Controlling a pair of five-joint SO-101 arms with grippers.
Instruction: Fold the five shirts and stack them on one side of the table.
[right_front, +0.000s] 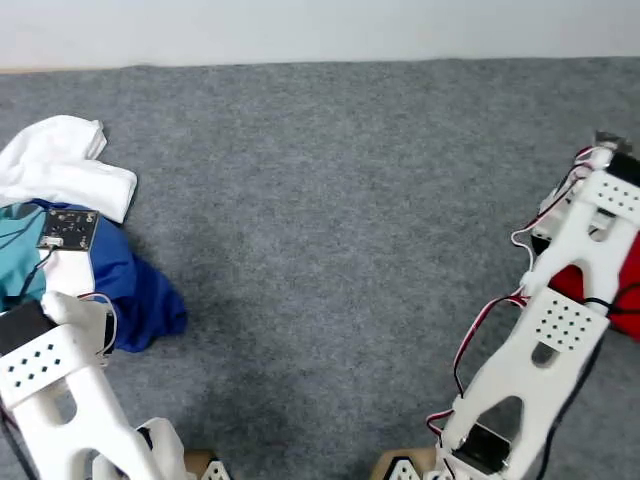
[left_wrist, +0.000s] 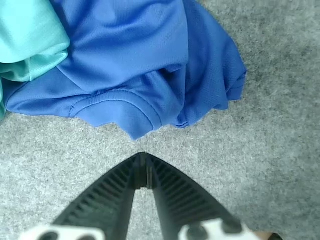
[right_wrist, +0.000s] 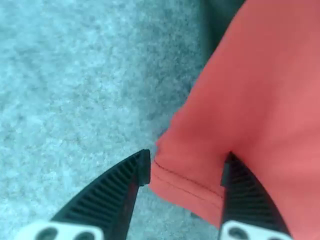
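Observation:
A blue shirt (left_wrist: 145, 65) lies crumpled on the grey carpet, with a teal shirt (left_wrist: 25, 40) beside it. My left gripper (left_wrist: 144, 157) is shut and empty, its tips just short of the blue shirt's collar edge. From above, the left arm (right_front: 60, 370) hangs over the pile of blue shirt (right_front: 145, 295), teal shirt (right_front: 18, 255) and white shirt (right_front: 60, 165). My right gripper (right_wrist: 186, 169) is open, its fingers astride the hem of a red shirt (right_wrist: 260, 100). That red shirt (right_front: 630, 290) lies under the right arm (right_front: 560, 330) at the table's right edge.
Grey carpet (right_front: 340, 230) covers the table, bare across its middle and back. A pale wall runs along the far edge. Something dark (right_wrist: 220, 15) peeks out beside the red shirt; I cannot tell what it is.

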